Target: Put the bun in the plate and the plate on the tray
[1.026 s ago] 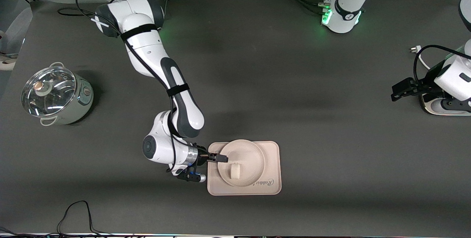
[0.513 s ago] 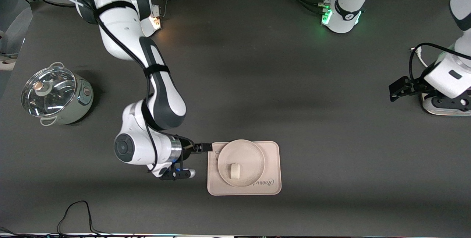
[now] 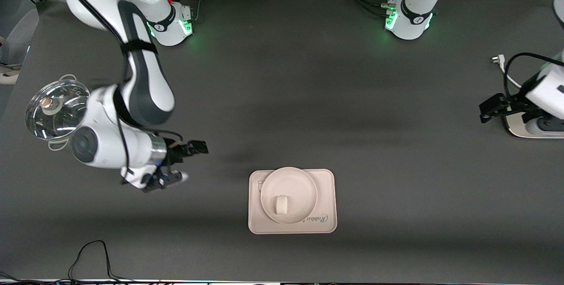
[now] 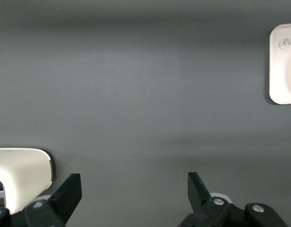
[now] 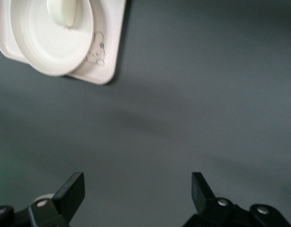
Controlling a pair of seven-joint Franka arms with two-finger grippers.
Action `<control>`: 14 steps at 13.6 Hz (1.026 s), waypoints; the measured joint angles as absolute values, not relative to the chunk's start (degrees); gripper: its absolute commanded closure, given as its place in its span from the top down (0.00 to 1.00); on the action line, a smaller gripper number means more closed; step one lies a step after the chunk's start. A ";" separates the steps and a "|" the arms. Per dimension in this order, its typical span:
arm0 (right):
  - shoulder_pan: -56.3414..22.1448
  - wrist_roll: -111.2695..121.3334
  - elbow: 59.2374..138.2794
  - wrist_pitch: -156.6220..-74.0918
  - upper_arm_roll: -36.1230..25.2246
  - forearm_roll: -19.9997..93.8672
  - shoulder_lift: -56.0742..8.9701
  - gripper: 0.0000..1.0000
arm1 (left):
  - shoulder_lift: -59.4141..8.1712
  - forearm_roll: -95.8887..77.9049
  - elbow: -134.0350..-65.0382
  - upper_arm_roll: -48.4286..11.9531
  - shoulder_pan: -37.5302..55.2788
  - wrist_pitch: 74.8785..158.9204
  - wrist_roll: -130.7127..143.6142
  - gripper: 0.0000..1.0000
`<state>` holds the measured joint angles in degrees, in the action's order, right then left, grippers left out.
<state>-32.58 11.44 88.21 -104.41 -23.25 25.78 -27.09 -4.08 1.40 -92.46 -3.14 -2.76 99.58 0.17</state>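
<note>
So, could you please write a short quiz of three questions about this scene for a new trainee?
1. True or false: the bun lies in the plate.
2. What does the plate rest on? A) the bare table B) the tray C) the pot
3. Fill in: the right gripper hangs open over the ____, holding nothing; the left gripper waits open at its own end.

Key: 1 true; 2 B; 3 table
</note>
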 measured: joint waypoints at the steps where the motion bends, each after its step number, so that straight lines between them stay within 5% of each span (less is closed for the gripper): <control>1: -32.73 11.45 90.95 -104.50 -23.73 23.47 -23.73 1.00 | -4.11 0.34 -92.46 -3.05 -3.91 99.54 0.17 1.00; 8: -32.78 11.97 95.29 -101.85 -29.09 11.73 -8.71 1.00 | -4.60 -3.69 -92.44 -3.49 -6.95 99.56 0.09 1.00; 14: -28.97 12.03 89.25 -96.08 -28.82 7.84 -6.52 1.00 | -4.26 0.03 -91.44 -4.05 -6.90 96.55 0.08 1.00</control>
<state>-28.97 12.03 89.25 -96.08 -28.82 7.84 -6.52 -4.26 0.03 -91.44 -4.05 -6.90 96.55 0.08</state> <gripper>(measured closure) 0.000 0.000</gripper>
